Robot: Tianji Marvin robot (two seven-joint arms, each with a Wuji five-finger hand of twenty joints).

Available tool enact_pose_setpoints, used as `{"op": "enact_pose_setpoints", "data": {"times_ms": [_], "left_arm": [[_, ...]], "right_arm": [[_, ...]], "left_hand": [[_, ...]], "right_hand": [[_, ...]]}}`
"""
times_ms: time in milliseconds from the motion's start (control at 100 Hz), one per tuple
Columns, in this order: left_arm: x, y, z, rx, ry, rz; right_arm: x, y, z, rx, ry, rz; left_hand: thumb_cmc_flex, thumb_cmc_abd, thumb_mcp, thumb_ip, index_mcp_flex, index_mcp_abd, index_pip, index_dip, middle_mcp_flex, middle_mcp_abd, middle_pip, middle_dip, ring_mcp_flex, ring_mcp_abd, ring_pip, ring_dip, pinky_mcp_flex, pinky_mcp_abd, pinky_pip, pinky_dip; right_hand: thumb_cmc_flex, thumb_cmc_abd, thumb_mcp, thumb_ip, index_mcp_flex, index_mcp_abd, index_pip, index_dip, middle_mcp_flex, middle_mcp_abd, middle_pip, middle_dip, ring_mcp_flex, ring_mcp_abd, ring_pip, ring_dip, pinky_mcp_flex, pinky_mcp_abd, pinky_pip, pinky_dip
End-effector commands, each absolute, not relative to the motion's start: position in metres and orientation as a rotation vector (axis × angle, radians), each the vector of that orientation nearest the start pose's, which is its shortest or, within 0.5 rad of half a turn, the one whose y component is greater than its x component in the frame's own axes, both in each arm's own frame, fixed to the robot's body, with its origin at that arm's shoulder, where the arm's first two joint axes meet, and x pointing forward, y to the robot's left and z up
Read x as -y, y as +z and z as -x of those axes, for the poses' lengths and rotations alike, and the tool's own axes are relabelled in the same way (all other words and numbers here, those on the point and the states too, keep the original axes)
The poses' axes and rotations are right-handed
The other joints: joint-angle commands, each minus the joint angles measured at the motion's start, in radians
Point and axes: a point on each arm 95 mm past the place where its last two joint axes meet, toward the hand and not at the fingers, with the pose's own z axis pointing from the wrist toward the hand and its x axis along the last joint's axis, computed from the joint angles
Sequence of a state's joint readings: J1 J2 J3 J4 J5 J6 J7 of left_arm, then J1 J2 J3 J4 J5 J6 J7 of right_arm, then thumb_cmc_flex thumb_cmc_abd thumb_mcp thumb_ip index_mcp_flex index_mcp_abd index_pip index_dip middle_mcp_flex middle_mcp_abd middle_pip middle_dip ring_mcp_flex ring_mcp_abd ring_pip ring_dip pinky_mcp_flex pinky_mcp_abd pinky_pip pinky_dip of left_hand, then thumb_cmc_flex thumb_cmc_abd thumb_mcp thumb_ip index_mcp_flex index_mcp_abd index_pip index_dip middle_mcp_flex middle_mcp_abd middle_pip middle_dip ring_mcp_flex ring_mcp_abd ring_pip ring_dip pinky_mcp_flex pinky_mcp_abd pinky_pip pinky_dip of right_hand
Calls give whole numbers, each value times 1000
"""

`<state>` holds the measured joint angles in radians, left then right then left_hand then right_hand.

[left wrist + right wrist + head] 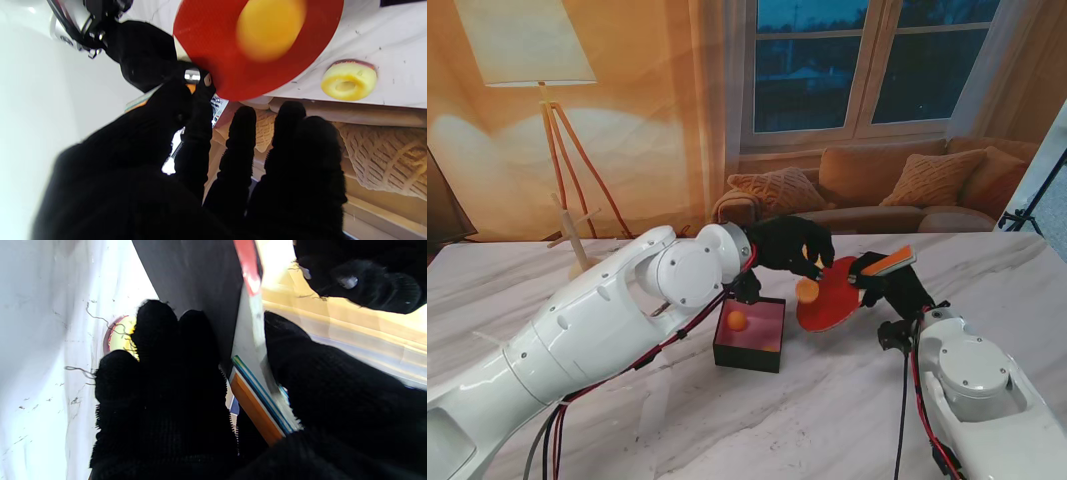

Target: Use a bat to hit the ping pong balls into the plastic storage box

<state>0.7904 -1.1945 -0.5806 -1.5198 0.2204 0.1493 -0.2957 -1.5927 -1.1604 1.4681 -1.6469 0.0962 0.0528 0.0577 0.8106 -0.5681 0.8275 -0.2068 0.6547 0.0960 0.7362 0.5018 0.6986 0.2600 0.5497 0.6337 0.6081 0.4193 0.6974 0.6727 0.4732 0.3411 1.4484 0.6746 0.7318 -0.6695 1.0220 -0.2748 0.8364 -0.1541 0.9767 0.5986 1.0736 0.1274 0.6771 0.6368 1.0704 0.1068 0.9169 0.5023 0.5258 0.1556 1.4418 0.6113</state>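
Observation:
My right hand (895,287) is shut on the bat, whose orange handle (888,263) sticks out past the glove. The bat's red blade (829,302) is held tilted in the air, just right of the box. An orange ping pong ball (808,290) is over the blade and looks blurred in the left wrist view (270,28). My left hand (793,246) hovers just beyond the ball, fingers (293,156) spread and holding nothing. The dark storage box (749,352) with a pink inside holds another orange ball (737,320). In the right wrist view the bat (196,283) shows its black side.
A yellow ring (348,80) lies on the marble table (827,420) near the blade, also visible past my right fingers as a yellow ring (118,340). A wooden stand (575,245) is at the table's far left. A sofa (877,190) is beyond the far edge.

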Motion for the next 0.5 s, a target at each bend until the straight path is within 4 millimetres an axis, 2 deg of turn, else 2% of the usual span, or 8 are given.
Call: {"op": "enact_pose_setpoints", "data": {"times_ms": [0,290,490], "left_arm": [[211,-178,-468,-1980,-1911,1358],[206,-180,-467,-1975,-1880,1346],[185,-180,-466,-1927,-1842,1351]], "right_arm": [[60,-280,-418,563,-2215,2267],[62,-282,-417,579,-2219,2262],[71,-289,-416,585,-2222,2311]], "left_hand": [[-42,33,-28,36,-28,13,-33,2,-26,-16,-17,-38,-32,107,-14,-15,-31,-44,-9,20],[-102,125,-62,114,-60,29,-143,9,-127,-1,-98,-92,-127,99,-85,-43,-130,-24,-80,18],[-104,164,-119,125,-106,36,-216,-10,-212,-5,-149,-120,-221,53,-160,-61,-297,-6,-231,-24]], "right_hand": [[105,102,87,27,128,-25,69,12,13,-91,13,13,-24,-51,-2,-5,-3,-31,2,12],[104,101,88,26,129,-27,68,12,13,-92,12,14,-23,-51,-3,-5,-1,-31,2,12],[105,101,89,26,128,-25,68,12,14,-89,13,15,-23,-51,-3,-4,-1,-31,2,12]]}}
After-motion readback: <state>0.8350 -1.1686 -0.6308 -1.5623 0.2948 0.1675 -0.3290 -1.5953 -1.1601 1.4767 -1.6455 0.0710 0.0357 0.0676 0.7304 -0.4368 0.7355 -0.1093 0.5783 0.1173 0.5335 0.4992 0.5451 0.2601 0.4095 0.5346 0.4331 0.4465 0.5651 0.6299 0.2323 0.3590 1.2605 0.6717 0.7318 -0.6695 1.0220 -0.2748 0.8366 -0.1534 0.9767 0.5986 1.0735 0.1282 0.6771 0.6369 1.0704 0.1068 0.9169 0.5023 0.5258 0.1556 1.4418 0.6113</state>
